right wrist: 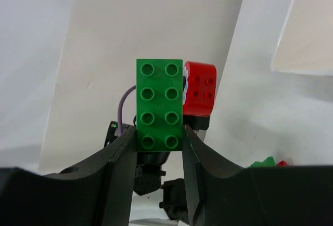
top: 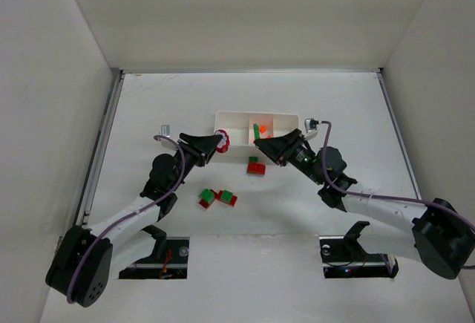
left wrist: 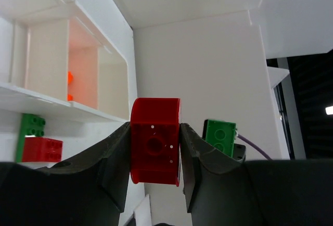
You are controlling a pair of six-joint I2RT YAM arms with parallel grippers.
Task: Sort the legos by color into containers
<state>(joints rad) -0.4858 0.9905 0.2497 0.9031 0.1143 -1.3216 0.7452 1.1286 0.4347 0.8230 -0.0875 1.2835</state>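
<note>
At the white tray's (top: 231, 118) near edge, left gripper (left wrist: 155, 136) clamps a red brick (left wrist: 155, 150); right gripper (right wrist: 159, 138) pinches a green brick (right wrist: 159, 101) opposite.

Two robot arms lean inward toward each other, their wrists close together but not touching. The left arm (top: 133, 215) stretches forward and to the right, and the left gripper (top: 217, 145) has both fingers pressed against a red brick (left wrist: 155, 140). The right arm (top: 386, 208) stretches forward and to the left, and the right gripper (top: 261, 145) is clamped on a green brick (right wrist: 159, 104), its tip pointing at the other gripper.
</note>
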